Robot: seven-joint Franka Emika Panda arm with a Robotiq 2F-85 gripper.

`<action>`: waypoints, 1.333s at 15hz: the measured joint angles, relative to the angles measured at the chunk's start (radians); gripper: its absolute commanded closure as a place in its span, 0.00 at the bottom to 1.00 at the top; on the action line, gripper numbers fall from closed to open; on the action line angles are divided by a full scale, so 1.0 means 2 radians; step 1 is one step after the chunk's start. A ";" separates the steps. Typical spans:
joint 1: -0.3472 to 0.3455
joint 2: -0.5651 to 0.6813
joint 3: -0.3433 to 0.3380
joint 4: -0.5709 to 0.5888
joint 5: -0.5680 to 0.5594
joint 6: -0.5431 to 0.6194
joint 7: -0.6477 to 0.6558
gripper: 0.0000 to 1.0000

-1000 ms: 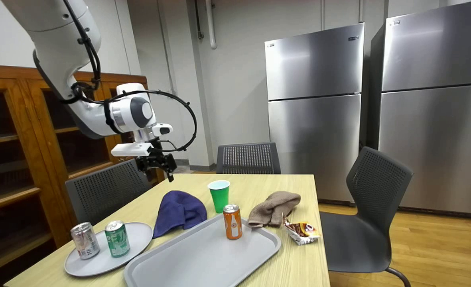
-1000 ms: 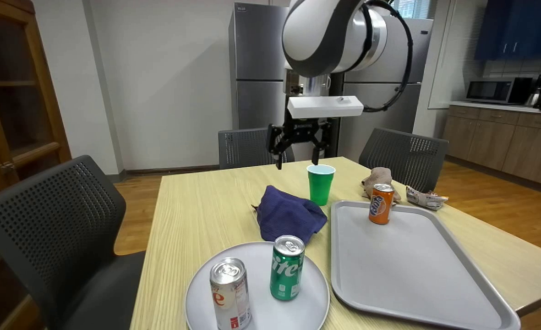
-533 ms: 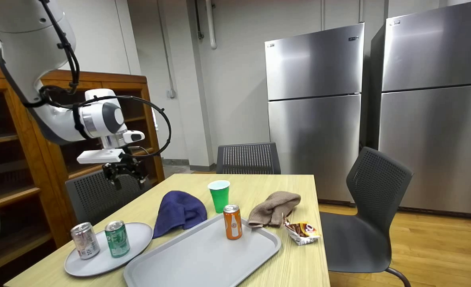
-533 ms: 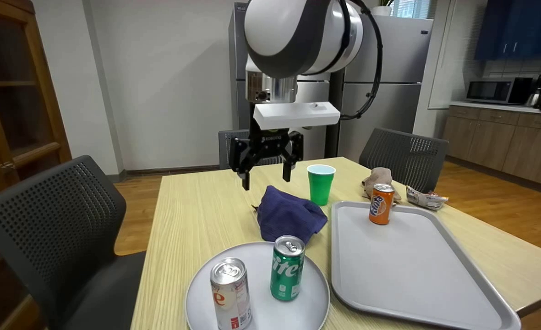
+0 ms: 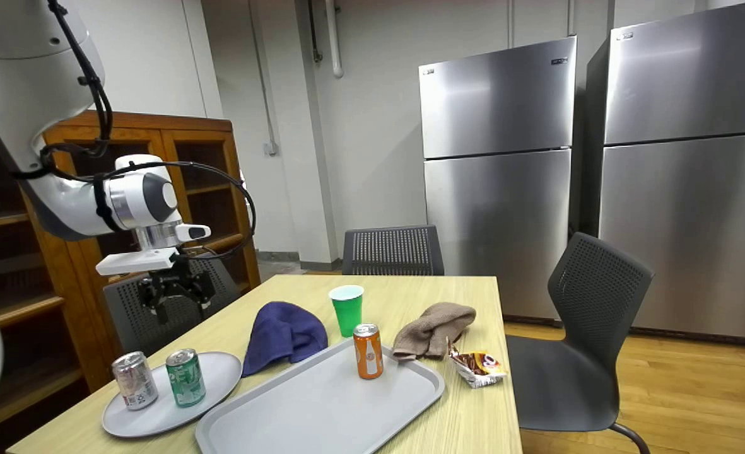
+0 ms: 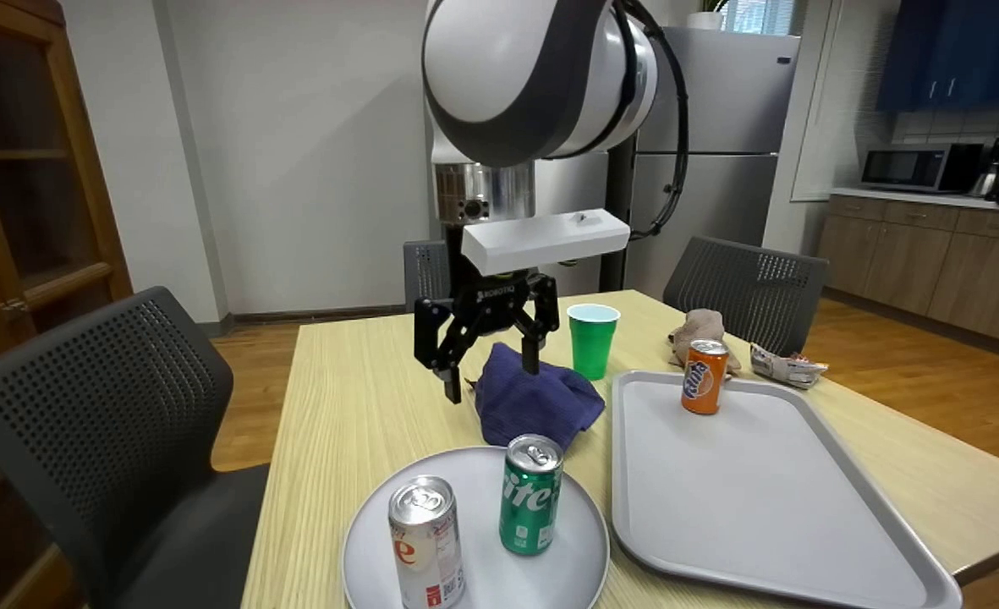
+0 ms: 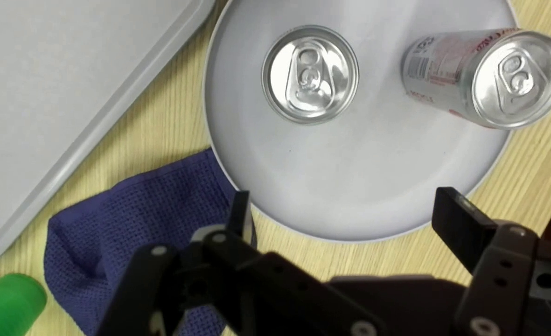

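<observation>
1. Confirm the gripper (image 6: pixel 492 376) state: it hangs in the air above the tabletop (image 6: pixel 372 381), its fingers (image 7: pixel 464 226) pointing down and standing wide apart, with a visible gap between them.
2. In the wrist view, locate the round gray plate (image 7: pixel 350 182) below and ahead of your gripper. Its near rim crosses the gap between the fingers.
3. Identify the green can (image 6: pixel 529 507), standing upright on the plate, ahead of that gap in the wrist view.
4. Identify the silver can (image 7: pixel 485 77), upright on the same plate, ahead and to the right of your gripper in the wrist view, apart from the green can.
5. Note the crumpled blue towel (image 7: pixel 144 214) to the left of the gap, partly hidden behind one finger and just beside the plate.
6. Refer to the upper left of the wrist view for the rectangular gray tray (image 7: pixel 70 70). It carries an upright orange can (image 6: pixel 702 381), well apart from your gripper.
7. Find the green cup (image 7: pixel 11 305) past the blue towel from your gripper.
8. In both exterior views, a brown cloth (image 5: pixel 435 331) and a crumpled snack bag (image 6: pixel 787 368) lie farther from your gripper than the green cup.
</observation>
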 measured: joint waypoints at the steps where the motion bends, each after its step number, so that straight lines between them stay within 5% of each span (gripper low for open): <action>1: 0.000 0.002 0.000 -0.002 0.000 -0.004 -0.002 0.00; 20: -0.020 0.063 -0.001 -0.009 0.042 0.014 -0.033 0.00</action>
